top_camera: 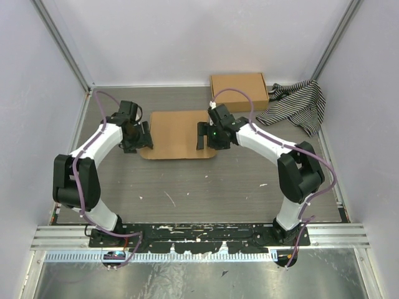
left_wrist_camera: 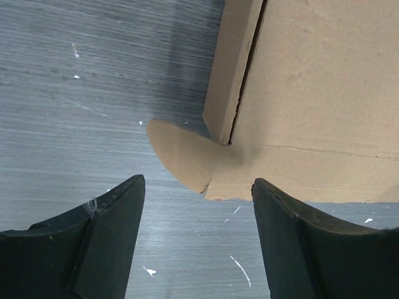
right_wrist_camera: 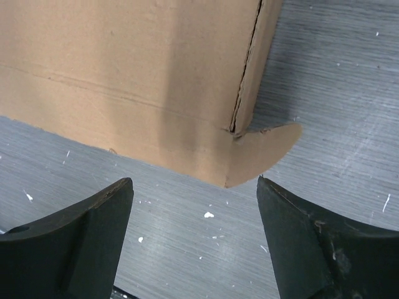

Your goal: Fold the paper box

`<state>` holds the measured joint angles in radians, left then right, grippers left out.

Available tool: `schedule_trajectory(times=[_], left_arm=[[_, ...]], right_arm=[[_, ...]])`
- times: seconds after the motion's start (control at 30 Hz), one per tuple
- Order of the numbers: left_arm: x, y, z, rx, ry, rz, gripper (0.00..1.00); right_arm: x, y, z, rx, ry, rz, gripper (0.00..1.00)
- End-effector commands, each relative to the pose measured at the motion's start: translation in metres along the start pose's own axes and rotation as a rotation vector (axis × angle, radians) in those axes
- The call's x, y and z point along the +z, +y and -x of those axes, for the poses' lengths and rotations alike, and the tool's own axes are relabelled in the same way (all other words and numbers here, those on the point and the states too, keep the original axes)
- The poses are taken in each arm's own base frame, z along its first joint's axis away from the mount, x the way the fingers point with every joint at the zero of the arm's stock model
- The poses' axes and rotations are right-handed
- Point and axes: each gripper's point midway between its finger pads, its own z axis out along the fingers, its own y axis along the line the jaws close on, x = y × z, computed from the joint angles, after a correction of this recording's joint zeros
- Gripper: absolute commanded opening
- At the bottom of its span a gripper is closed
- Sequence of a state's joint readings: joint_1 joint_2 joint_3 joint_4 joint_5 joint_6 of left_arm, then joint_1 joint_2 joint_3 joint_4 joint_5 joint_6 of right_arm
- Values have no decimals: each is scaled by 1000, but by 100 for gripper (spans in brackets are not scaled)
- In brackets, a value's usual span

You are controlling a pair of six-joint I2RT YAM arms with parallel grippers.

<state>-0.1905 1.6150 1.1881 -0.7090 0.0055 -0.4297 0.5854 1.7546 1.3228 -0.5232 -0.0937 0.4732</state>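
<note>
The paper box point(top_camera: 177, 134) is a plain brown cardboard piece, partly folded with its side walls up, in the middle of the table, with rounded tabs at its near corners. My left gripper point(top_camera: 144, 136) is open and empty at its left near corner; the left wrist view shows the rounded tab point(left_wrist_camera: 181, 156) and a raised side flap point(left_wrist_camera: 230, 68) just ahead of my fingers point(left_wrist_camera: 118, 237). My right gripper point(top_camera: 202, 135) is open and empty at its right near corner; the right wrist view shows the box point(right_wrist_camera: 124, 81) and its rounded tab point(right_wrist_camera: 265, 152) ahead of my fingers point(right_wrist_camera: 299, 237).
A formed brown cardboard box point(top_camera: 239, 91) stands at the back of the table. A black-and-white striped cloth point(top_camera: 296, 104) lies to its right. Grey walls and metal frame rails enclose the table on three sides.
</note>
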Motion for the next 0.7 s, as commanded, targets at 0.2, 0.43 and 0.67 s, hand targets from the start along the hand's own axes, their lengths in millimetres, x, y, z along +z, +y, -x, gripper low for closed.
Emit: schedule_trajectory(times=[0.2, 0.43, 0.67], left_arm=[[24, -6, -9, -1, 65, -24, 75], [28, -8, -18, 1, 102, -47, 74], [22, -7, -26, -5, 109, -58, 69]], right_arm=[[29, -10, 2, -28, -46, -56, 83], [36, -5, -2, -38, -18, -22, 82], [18, 2, 4, -53, -56, 2, 82]])
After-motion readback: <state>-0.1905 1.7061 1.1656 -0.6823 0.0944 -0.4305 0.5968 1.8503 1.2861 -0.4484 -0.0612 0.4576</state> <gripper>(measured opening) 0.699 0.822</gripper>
